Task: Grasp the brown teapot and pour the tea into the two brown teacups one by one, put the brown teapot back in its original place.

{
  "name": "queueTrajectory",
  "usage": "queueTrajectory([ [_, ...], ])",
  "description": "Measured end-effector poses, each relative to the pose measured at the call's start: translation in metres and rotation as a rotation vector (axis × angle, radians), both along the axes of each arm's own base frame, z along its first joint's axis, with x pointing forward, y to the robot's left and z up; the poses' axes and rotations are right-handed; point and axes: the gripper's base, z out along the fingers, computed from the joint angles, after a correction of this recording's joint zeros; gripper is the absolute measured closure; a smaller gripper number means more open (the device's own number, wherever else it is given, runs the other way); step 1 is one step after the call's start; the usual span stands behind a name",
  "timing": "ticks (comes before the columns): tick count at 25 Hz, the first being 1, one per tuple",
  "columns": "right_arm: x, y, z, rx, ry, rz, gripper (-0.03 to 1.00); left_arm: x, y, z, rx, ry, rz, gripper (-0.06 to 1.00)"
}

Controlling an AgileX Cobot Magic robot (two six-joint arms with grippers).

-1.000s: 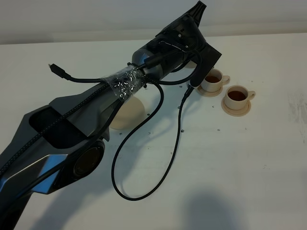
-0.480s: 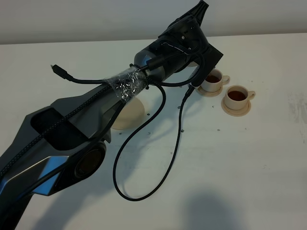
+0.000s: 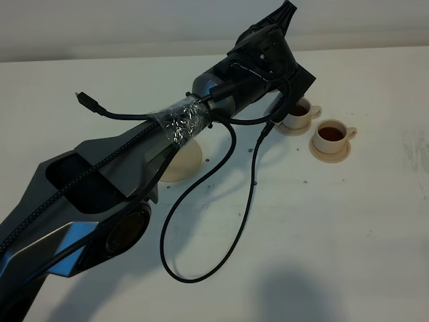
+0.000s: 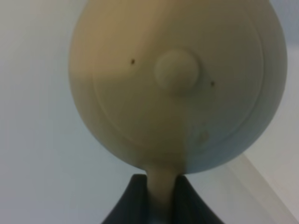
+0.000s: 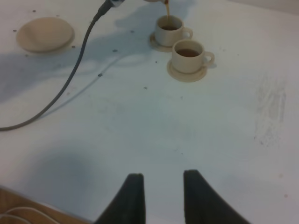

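Observation:
The brown teapot (image 4: 177,84) fills the left wrist view, lid and knob facing the camera. My left gripper (image 4: 163,186) is shut on its loop handle. In the high view the left arm (image 3: 258,64) hides the pot and hovers beside the two brown teacups. A thin stream of tea (image 5: 166,7) falls into the farther cup (image 5: 169,29) (image 3: 297,111). The nearer cup (image 5: 188,53) (image 3: 330,134) holds dark tea. The wide saucer (image 3: 184,161) (image 5: 45,33), the pot's original place, lies bare. My right gripper (image 5: 161,186) hovers over the near table, fingers apart with nothing between them.
A black cable (image 3: 248,194) hangs from the left arm and loops across the white table (image 3: 348,228) between the wide saucer and the cups. Each cup stands on its own small saucer. A wall edge runs along the table's far side.
The left arm's wrist has crept slightly right and up over the farther cup, the cable loop swinging with it. The cups, saucers and the right gripper have not moved.

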Motion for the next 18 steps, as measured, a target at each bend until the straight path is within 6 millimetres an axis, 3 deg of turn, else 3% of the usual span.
queueTrajectory([
  [18, 0.0, 0.0, -0.0001, 0.0, 0.001, 0.0, 0.75, -0.0016, -0.0015, 0.0, -0.001, 0.0, 0.004, 0.86],
])
